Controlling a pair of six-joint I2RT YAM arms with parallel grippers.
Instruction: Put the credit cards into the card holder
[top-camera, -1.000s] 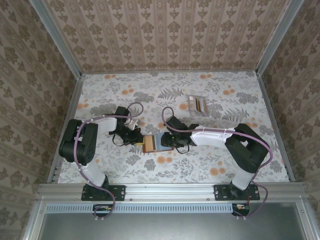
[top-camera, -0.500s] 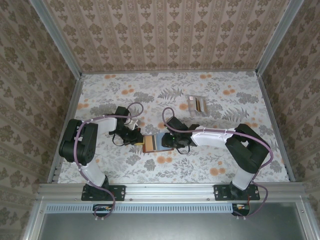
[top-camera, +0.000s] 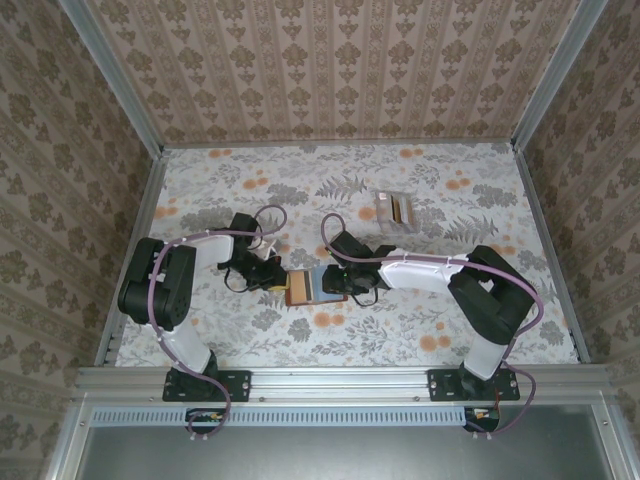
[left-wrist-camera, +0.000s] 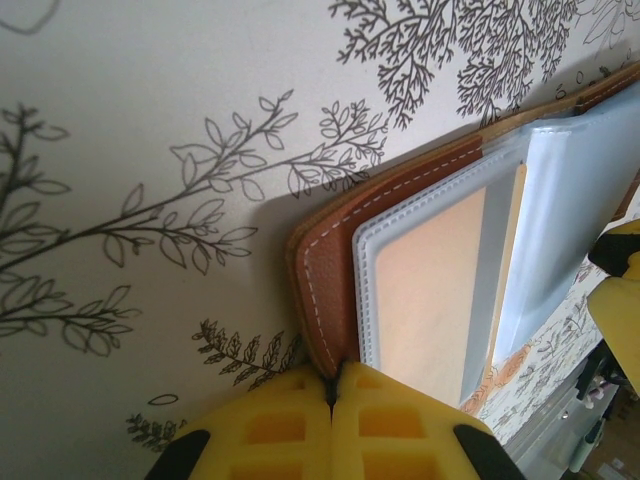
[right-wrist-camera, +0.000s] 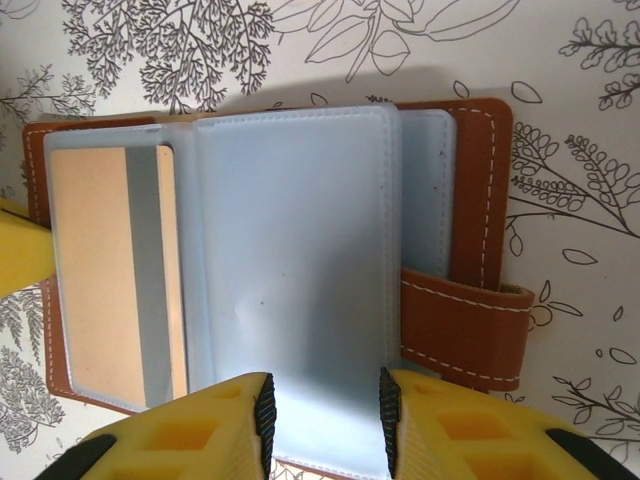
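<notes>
The reddish-brown card holder (top-camera: 300, 287) lies open on the table between the two arms. My left gripper (top-camera: 280, 277) is shut on its left leather edge (left-wrist-camera: 325, 270), its tips (left-wrist-camera: 333, 378) pinched on the cover. A tan card (right-wrist-camera: 95, 270) sits in a clear sleeve on the left side (left-wrist-camera: 430, 290). A pale blue card or sleeve (right-wrist-camera: 290, 270) covers the middle of the holder. My right gripper (top-camera: 335, 285) hovers at its near edge, jaws (right-wrist-camera: 322, 415) apart with nothing pinched. The closing tab (right-wrist-camera: 465, 330) lies at the right.
More cards (top-camera: 395, 210) lie in a small pile at the back right of the floral table (top-camera: 430, 320). Patterned walls and metal rails enclose the table on three sides. A yellow finger of the right gripper (left-wrist-camera: 615, 300) shows past the holder.
The right wrist has shifted very slightly to the left over the holder. The left gripper and the holder have not moved.
</notes>
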